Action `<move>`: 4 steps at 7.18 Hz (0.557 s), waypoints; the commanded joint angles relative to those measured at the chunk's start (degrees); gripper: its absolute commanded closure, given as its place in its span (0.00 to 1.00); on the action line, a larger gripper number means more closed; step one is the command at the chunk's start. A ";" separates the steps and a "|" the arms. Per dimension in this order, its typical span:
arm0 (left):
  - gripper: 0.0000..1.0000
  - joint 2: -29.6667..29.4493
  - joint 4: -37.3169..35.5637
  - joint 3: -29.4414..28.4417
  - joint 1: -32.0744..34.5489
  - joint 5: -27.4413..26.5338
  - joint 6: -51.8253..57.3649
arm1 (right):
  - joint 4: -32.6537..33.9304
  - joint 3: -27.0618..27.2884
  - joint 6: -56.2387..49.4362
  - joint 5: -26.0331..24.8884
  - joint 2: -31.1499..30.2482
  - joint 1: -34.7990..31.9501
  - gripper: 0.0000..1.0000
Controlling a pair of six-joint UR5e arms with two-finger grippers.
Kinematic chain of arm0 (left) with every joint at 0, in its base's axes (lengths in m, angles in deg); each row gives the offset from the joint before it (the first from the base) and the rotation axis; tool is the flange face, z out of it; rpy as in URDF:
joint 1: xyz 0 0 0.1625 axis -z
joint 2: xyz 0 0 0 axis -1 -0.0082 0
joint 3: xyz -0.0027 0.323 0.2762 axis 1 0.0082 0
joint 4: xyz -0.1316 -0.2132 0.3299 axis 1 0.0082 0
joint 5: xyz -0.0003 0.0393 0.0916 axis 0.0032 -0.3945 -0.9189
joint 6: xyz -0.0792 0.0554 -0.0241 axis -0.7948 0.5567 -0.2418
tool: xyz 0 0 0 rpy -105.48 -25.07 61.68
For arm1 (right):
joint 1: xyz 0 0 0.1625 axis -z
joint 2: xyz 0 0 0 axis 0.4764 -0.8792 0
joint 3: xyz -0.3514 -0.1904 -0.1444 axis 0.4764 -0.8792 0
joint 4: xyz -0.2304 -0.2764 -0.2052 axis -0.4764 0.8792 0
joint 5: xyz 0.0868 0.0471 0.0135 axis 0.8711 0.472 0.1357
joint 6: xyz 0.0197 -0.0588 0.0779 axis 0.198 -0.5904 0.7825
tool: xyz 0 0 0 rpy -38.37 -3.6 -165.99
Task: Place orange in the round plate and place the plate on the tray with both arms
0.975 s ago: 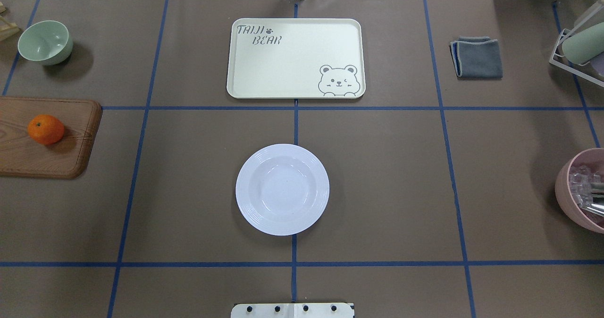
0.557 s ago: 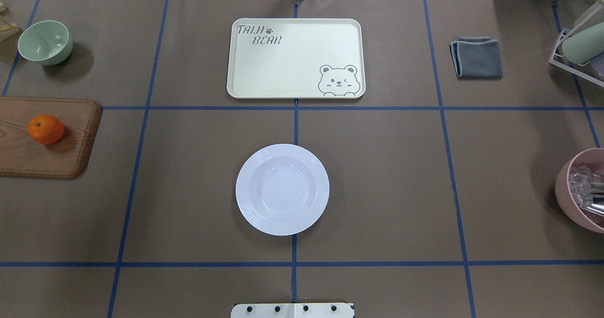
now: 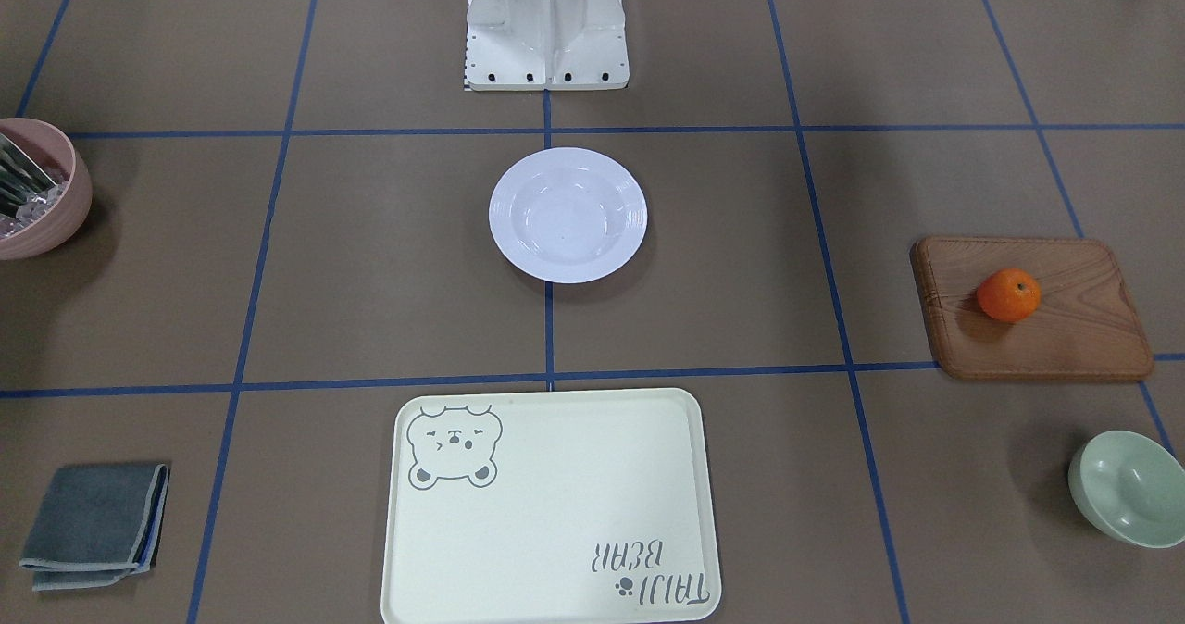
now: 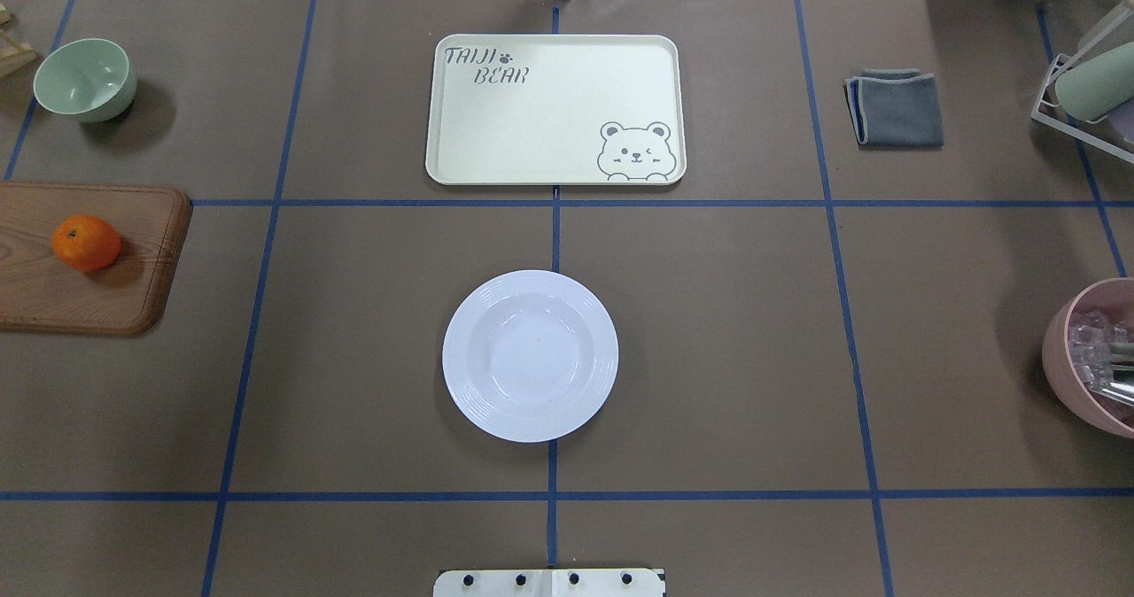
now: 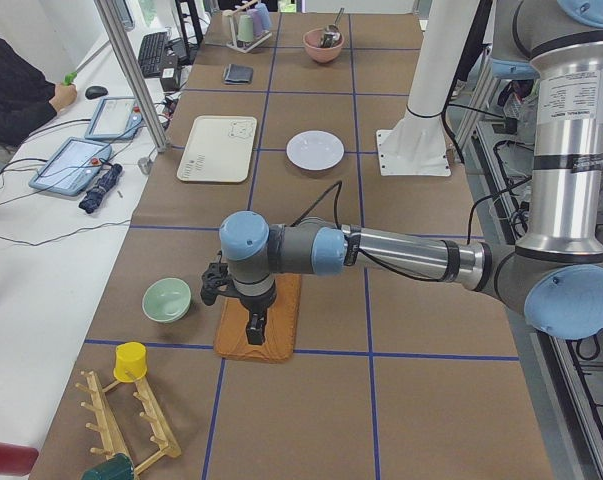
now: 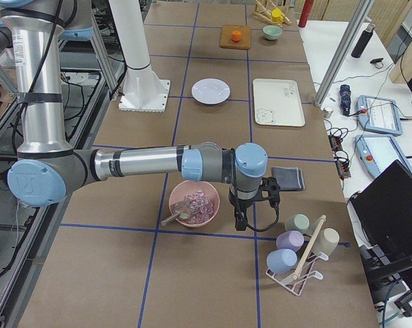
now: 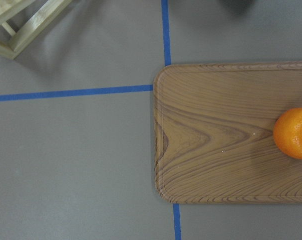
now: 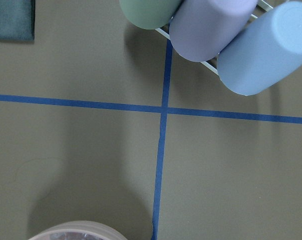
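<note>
Since the orange (image 4: 86,243) lies on the wooden board (image 4: 53,300), well left of the plate (image 4: 530,355), progress: no step done.
Left gripper (image 5: 256,335): hangs over the board, left of the plate; its opening cannot be told.
Plate: on the table, holding nothing.
Tray (image 4: 555,110): just beyond the plate, without it.
Right gripper (image 6: 242,224): far right of the plate, beside the pink bowl (image 6: 195,223); its opening cannot be told.
Remaining: orange into plate; plate onto tray.
Hidden: both arms in the overhead view; fingers in both wrist views.
</note>
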 commanded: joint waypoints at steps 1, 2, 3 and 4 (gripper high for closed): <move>0.02 0.03 2.23 0.24 -1.03 0.60 -0.40 | 0.07 -0.01 0.00 0.00 0.27 0.00 0.00; 0.02 -0.66 3.80 0.24 -3.81 1.83 -7.28 | 0.07 0.08 0.00 0.00 0.27 0.00 0.00; 0.02 -1.63 8.00 0.42 -7.32 1.84 -15.96 | 0.07 0.08 0.00 0.00 0.27 0.00 0.00; 0.02 -2.33 10.82 0.42 -11.01 1.58 -22.92 | 0.07 -0.01 0.00 -0.08 0.27 0.00 0.00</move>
